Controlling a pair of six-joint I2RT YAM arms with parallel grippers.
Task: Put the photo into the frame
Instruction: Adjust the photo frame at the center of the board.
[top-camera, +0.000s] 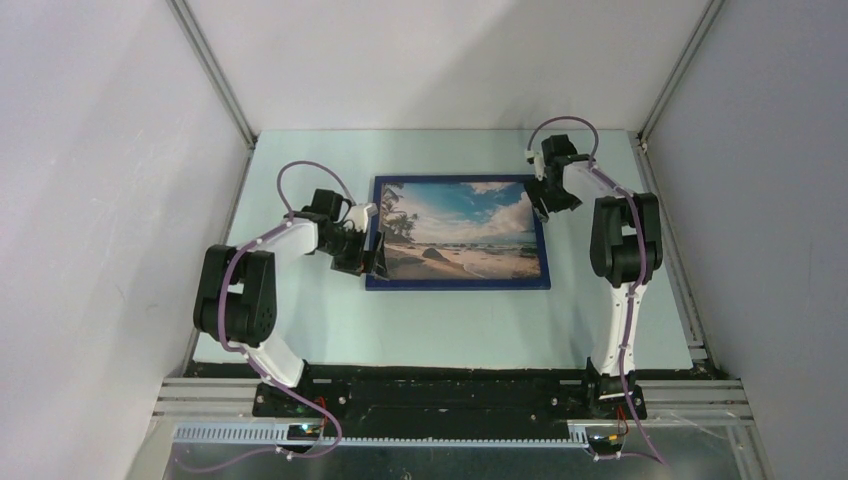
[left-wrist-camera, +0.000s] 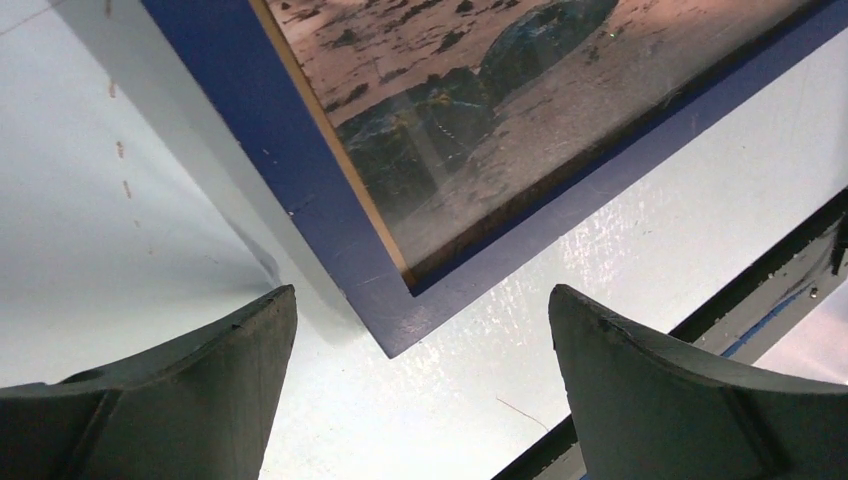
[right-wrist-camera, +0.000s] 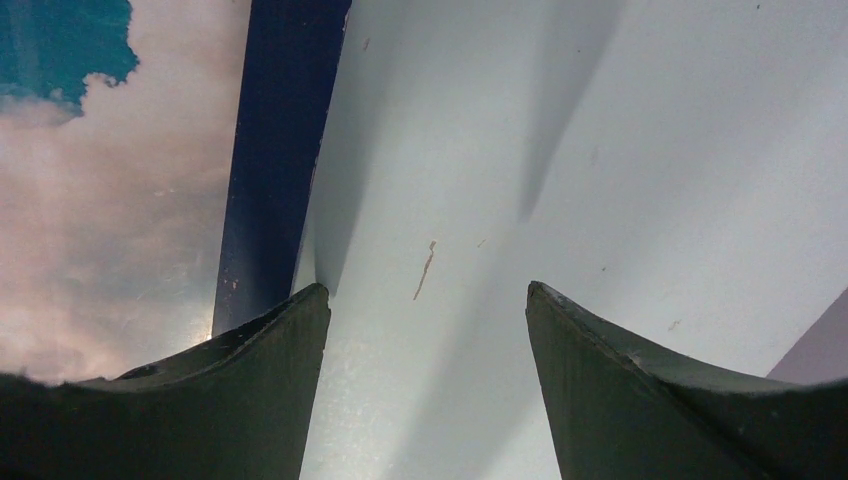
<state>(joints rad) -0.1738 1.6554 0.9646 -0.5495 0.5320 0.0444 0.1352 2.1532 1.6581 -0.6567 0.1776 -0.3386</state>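
The frame (top-camera: 458, 284) lies flat in the middle of the table, dark blue front up. The beach photo (top-camera: 460, 228) shows inside it, behind the clear pane. My left gripper (top-camera: 374, 256) is open and empty at the frame's near left corner. In the left wrist view that blue corner (left-wrist-camera: 392, 318) sits between and beyond my fingers, with the photo's sand and rocks (left-wrist-camera: 470, 90) above. My right gripper (top-camera: 545, 205) is open and empty at the frame's far right edge. The right wrist view shows the blue border (right-wrist-camera: 270, 180) and the cloud part of the photo (right-wrist-camera: 100, 220) at left.
The pale table top (top-camera: 330, 330) is walled by white panels at left, right and back. A black rail (top-camera: 450, 385) runs along the near edge by the arm bases; it also shows in the left wrist view (left-wrist-camera: 740, 290).
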